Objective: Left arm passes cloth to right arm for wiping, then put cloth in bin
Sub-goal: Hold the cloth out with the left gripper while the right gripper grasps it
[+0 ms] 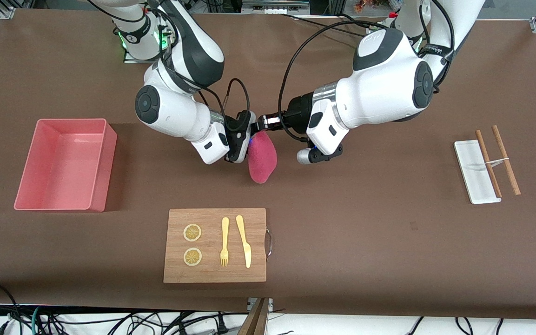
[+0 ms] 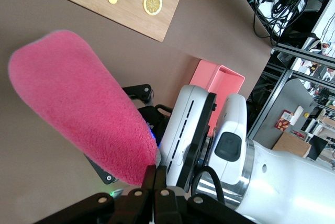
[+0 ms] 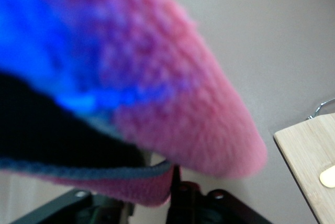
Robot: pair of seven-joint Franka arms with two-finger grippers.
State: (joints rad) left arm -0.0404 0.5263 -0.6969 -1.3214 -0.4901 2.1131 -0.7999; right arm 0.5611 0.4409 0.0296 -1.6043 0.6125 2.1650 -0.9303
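Cloth (image 1: pixel 262 159) hangs mid-air above the table, up-table from the cutting board (image 1: pixel 215 245). Left gripper (image 1: pixel 264 123) clamped on its top edge. Right gripper (image 1: pixel 244 135) at the same edge; can't tell if it's gripping. Light, floppy, fuzzy: pinch the bunched top edge, not the free tail.

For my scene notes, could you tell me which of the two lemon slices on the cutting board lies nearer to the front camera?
The lemon slice level with the fork's tines lies nearer; the other slice sits farther, level with the fork's handle.
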